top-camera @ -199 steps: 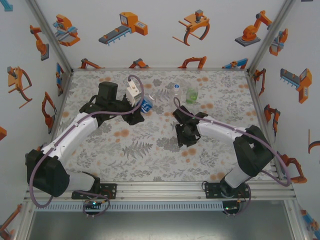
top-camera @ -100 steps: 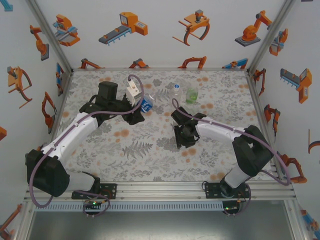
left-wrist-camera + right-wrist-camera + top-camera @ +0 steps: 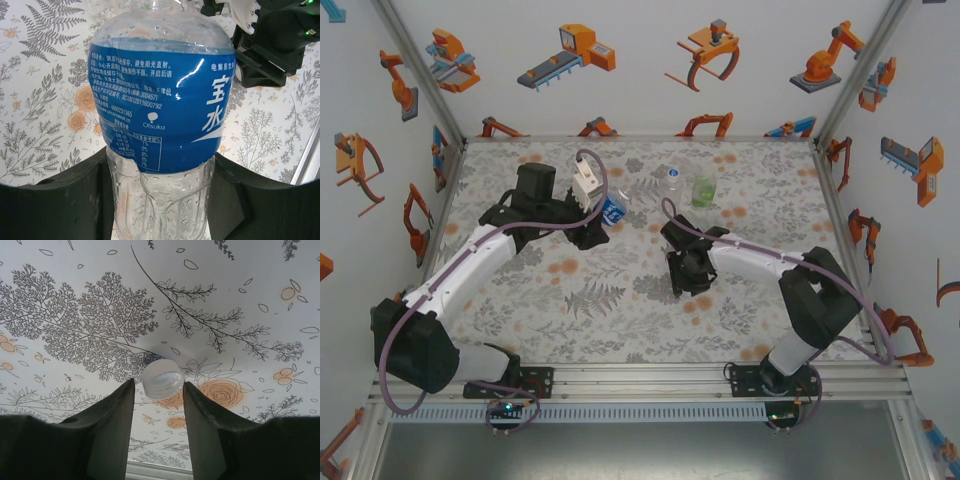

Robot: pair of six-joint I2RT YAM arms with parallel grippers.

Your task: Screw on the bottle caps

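Observation:
My left gripper (image 3: 604, 214) (image 3: 160, 200) is shut on the lower body of the bottle with the blue label (image 3: 613, 209) (image 3: 160, 100), its dark fingers (image 3: 70, 200) on either side. The bottle's mouth is cut off at the top of the left wrist view. My right gripper (image 3: 688, 272) (image 3: 158, 387) is near the table's middle, part open around a small white bottle cap (image 3: 161, 378) at its fingertips. The cap is tilted and its ribbed open side faces the camera. A colourless bottle (image 3: 667, 178) and a green-tinted bottle (image 3: 704, 190) stand side by side further back.
The floral tablecloth (image 3: 590, 300) covers the whole table, and metal frame posts (image 3: 835, 215) run along its sides. The right arm's black wrist (image 3: 272, 45) is close behind the held bottle in the left wrist view.
The right gripper has shifted slightly left and toward the back. The left arm and its bottle have not moved.

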